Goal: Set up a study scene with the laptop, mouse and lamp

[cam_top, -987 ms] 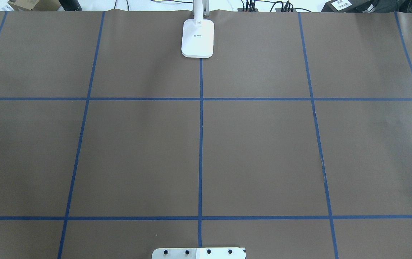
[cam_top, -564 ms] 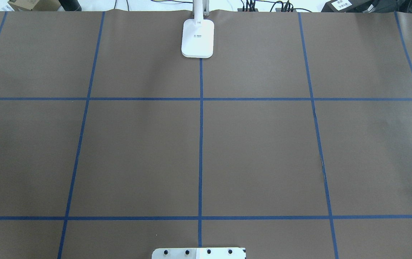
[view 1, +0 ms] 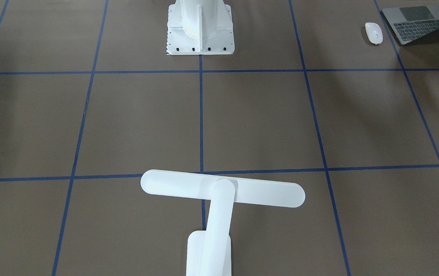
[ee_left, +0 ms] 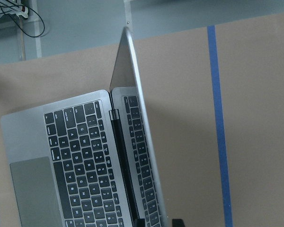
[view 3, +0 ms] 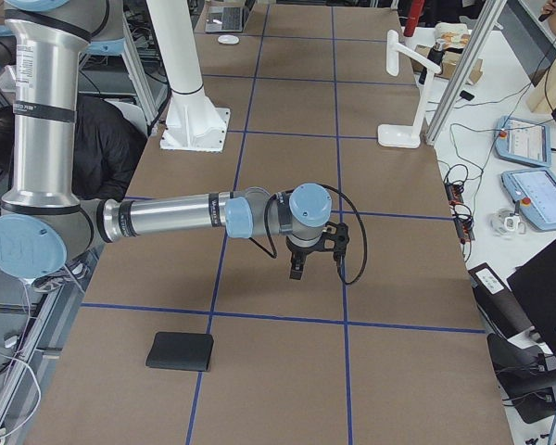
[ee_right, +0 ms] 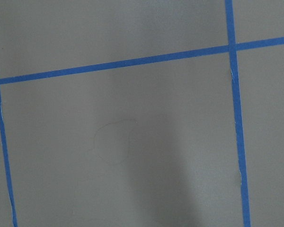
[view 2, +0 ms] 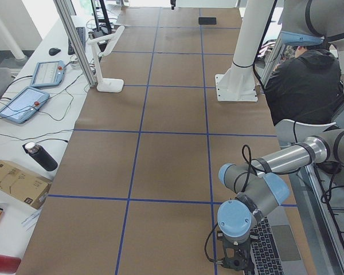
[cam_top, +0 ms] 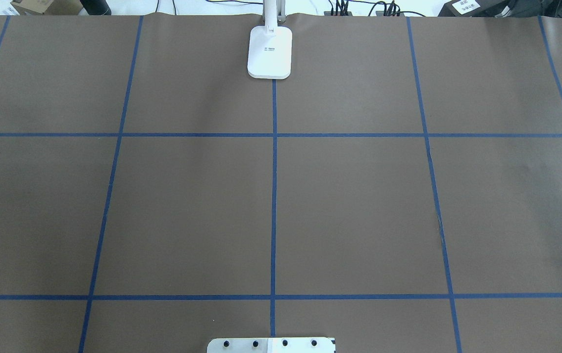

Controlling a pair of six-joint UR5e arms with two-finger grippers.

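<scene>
While the overhead view takes in the brown table (cam_top: 359, 206) with its blue tape grid and only the base of the lamp (cam_top: 269, 51) at the far edge, the front view adds the lamp's bar head, the laptop (view 1: 415, 23) and the mouse (view 1: 373, 33). Only the side views show the arms, a person in a black jacket (view 2: 304, 86) beside the white pedestal (view 2: 238, 80), and a flat black mat (view 3: 180, 351) at the table's right end.

The laptop sits open at the robot's left end of the table, close to the robot's edge. Its long side runs roughly along the table, with the trackpad toward the robot and the hinge away from it. The lamp's base stands on the centre tape line, and its bar head lies along the table's length, slightly slanted. The mouse lies just beside the laptop on the side nearer the table's middle, apart from it, its long axis pointing roughly toward the robot.

The left gripper (view 2: 235, 264) hangs pointing down at the top edge of the laptop's screen, a finger on either side of it, and its wrist view looks down on the keys and the screen's edge. The right gripper (view 3: 308, 264) hangs over bare table. Whether the left one's fingers are spread or pressed together cannot be told, but the right one's are spread wide.
</scene>
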